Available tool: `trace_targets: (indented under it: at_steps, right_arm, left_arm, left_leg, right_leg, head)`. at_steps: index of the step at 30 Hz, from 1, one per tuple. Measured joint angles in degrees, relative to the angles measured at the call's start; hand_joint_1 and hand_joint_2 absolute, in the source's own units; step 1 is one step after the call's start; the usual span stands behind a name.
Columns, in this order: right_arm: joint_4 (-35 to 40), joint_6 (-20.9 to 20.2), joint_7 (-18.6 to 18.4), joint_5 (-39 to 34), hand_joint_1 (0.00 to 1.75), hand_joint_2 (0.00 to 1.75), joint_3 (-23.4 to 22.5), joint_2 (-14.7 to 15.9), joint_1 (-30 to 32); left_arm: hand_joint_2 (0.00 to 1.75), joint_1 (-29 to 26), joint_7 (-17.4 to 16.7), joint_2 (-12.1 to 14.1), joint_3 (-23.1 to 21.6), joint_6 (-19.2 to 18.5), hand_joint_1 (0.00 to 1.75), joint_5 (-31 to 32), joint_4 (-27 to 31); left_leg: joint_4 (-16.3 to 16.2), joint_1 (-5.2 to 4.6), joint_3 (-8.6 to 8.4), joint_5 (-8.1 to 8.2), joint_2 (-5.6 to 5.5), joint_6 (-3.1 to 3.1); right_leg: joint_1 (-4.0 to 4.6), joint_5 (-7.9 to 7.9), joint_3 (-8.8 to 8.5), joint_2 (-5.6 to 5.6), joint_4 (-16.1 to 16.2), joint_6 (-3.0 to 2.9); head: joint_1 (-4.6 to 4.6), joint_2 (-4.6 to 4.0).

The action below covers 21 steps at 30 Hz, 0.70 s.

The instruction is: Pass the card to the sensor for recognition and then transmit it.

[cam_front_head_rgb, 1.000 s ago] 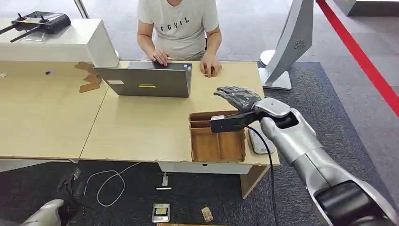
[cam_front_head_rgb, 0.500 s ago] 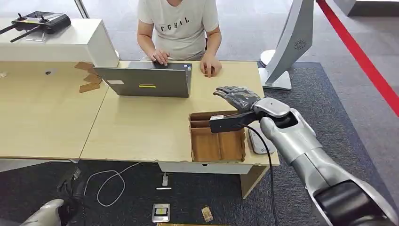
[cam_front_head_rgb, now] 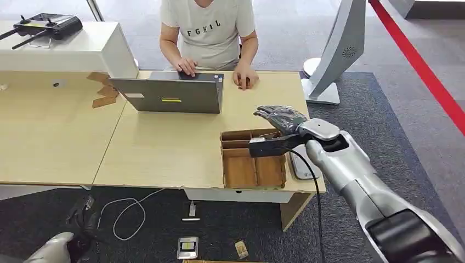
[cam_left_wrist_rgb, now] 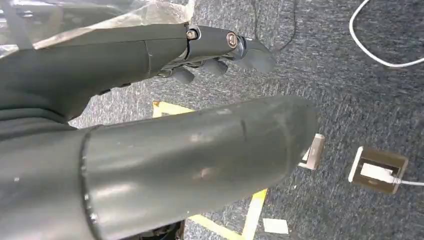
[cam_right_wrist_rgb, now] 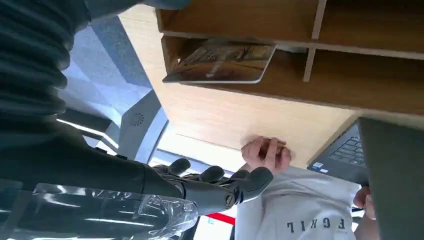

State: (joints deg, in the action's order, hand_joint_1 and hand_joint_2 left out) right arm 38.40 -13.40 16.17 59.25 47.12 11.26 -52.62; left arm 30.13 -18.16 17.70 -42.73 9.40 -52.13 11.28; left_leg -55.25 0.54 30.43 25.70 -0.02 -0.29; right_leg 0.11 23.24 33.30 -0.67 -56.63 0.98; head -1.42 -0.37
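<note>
Desk (cam_front_head_rgb: 164, 148) carries the wooden tray (cam_front_head_rgb: 253, 170) at its five o'clock corner, within the right arm's reach. Right hand (cam_front_head_rgb: 281, 118) hovers over the tray's far edge, fingers apart and empty (presumably to pick). Card (cam_right_wrist_rgb: 220, 62) lies in a tray compartment. Left hand (cam_left_wrist_rgb: 220, 50) hangs loosely open.

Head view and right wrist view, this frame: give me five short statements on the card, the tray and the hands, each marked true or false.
1. The right hand holds the card. False: it holds nothing; the card lies in the wooden tray.
2. The right hand hovers over the tray's far end. True.
3. The laptop is closed flat. False: it stands open, a person typing on it.
4. The left hand hangs above carpeted floor. True.
5. The tray has dividers. True.
</note>
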Motion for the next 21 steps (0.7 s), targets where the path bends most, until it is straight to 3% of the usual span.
trace_targets:
  at_steps: [21]
  right_arm:
    - [-3.5, 2.45, 0.61, -0.96, 0.0, 1.75, 0.61, 0.11, -0.56]
  left_arm:
    - [0.0, -0.51, -3.89, 0.63, 2.45, -3.1, 0.0, -0.13, 0.15]
  left_leg:
    - [0.0, 0.0, 0.01, 0.0, -0.01, 0.0]
  right_leg:
    - [0.0, 0.0, 0.0, 0.0, 0.0, 0.0]
  head:
    - [0.0, 0.0]
